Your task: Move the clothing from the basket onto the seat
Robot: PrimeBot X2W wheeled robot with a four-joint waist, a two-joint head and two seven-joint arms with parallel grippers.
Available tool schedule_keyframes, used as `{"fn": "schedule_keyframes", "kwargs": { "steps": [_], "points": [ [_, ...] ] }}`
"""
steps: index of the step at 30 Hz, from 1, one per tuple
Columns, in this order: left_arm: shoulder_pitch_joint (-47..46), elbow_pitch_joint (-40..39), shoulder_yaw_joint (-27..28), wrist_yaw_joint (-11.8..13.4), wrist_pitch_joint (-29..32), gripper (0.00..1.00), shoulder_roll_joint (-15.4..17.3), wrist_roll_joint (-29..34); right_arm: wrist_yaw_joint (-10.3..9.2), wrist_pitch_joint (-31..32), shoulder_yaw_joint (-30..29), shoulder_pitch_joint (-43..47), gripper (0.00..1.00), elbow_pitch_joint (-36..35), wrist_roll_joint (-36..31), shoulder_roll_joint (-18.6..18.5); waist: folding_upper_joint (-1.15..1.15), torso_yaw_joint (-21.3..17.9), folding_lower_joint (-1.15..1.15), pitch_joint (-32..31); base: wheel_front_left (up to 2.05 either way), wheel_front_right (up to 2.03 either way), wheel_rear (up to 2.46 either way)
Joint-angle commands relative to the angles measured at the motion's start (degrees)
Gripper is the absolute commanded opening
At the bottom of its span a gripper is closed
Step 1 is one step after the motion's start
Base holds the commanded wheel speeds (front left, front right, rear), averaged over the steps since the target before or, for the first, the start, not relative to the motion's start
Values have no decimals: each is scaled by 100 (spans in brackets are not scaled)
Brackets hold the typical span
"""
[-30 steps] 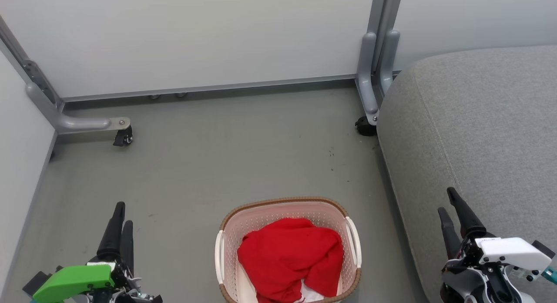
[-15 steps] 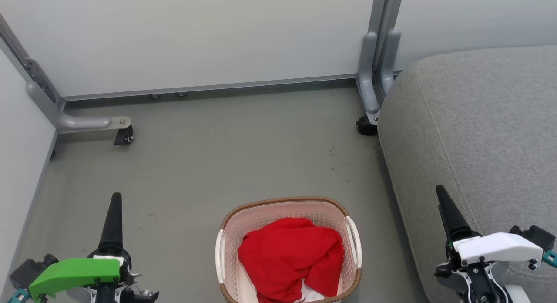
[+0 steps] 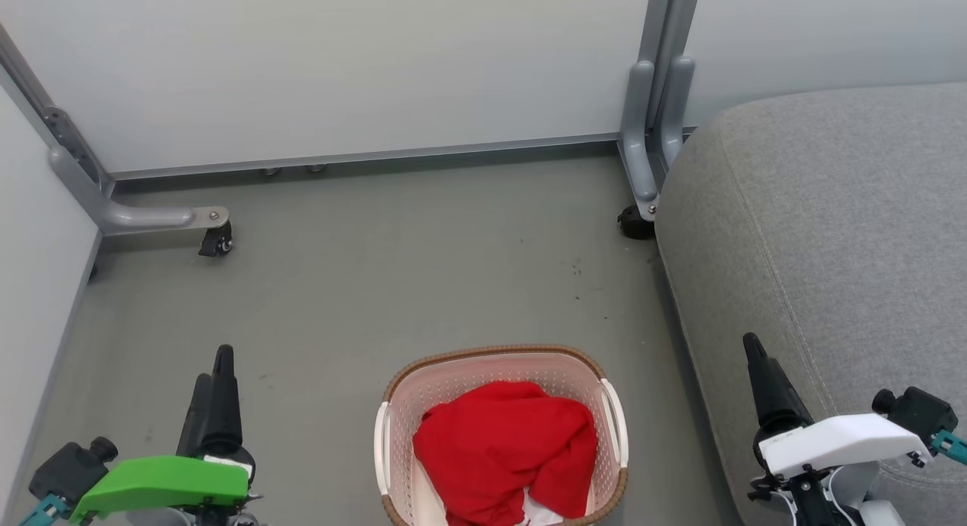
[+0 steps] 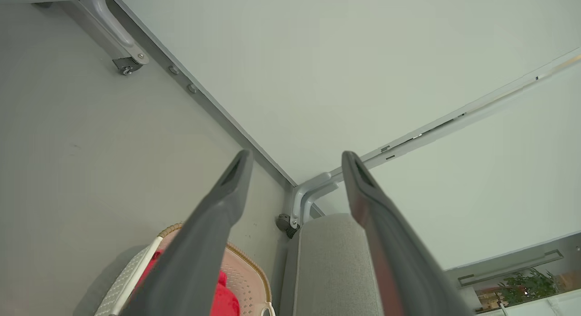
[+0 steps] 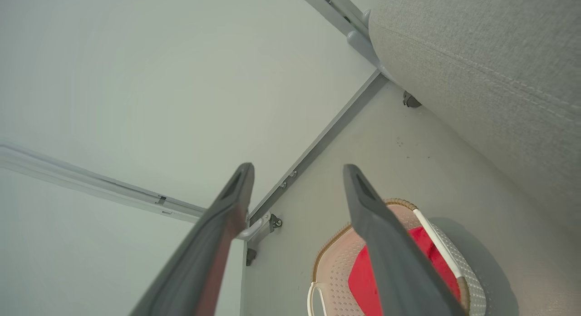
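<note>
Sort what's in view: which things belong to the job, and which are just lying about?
Job: clothing, basket, seat.
Just there: partition, casters, floor.

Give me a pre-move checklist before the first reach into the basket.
1. Left tool open and holding nothing: ok.
2. Right tool open and holding nothing: ok.
3. Clothing inside the basket, red heap uncovered on top: ok.
4. Basket upright on the floor, between the two tools and beside the seat: ok.
5. Drop spot on the seat: the part in view is bare: ok.
6. How many garments are in the heap: cannot tell; one red mound with some white showing at its near edge.
</note>
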Motion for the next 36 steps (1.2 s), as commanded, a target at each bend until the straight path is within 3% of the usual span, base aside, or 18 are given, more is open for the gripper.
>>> {"fn": "schedule_keyframes", "kwargs": {
  "steps": [1, 21, 36],
  "points": [
    [4, -132, -28, -14, -68, 100, 27, 258, 2, -81, 28, 31, 100, -105, -302, -29, 0, 0, 0, -5, 0, 0, 0],
    [249, -372, -347, 121, -452, 100, 38, 1972, 3, -469, 313, 254, 100, -246, -1958, -60, 0, -30, 0, -60, 0, 0, 0],
    [340, -352, -509, 64, -699, 100, 46, 2918, 3, -711, 379, 375, 100, -268, -3024, -19, 0, -29, 0, -105, 0, 0, 0]
  ]
}}
